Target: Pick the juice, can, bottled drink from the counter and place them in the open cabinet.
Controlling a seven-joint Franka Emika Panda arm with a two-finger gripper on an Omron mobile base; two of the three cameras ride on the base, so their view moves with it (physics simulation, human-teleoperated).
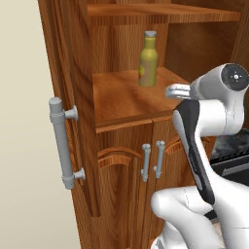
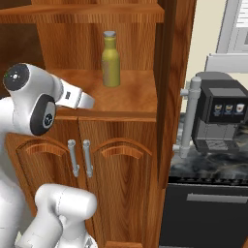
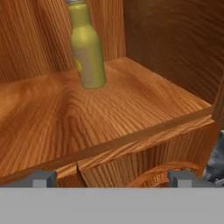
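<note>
- the juice [image 1: 148,59] stands upright on a shelf inside the open cabinet [image 1: 82,121], toward the back wall, a smooth yellow bottle with rounded shoulders, a slim neck and a grey cap.
- its label is hard to make out: from the left base camera an orange-red patch shows on one side; from the right base camera the bottle [image 2: 111,59] turns a plain yellow face, and in the hand view [image 3: 87,48] the cap is cut off by the top edge.
- the shelf is warm reddish-brown wood with bold swirling grain, its front edge a thin straight lip; another shelf of the same wood runs above.
- the gripper [image 3: 111,178] sits in front of that lip, clear of the bottle, its two small grey tips set far apart at the bottom of the hand view with nothing between them; from the base cameras the fingers show poking out from the arm's white wrist.
- below the shelf, two arched-panel doors meet at a pair of slim grey bar handles [image 2: 79,158]; a thick grey bar handle [image 1: 62,143] is fixed to the swung-open door at the left.
- to the right, a dark boxy coffee machine [image 2: 221,119] stands on the marbled counter [image 2: 203,167], partly screened by another thick grey handle.
</note>
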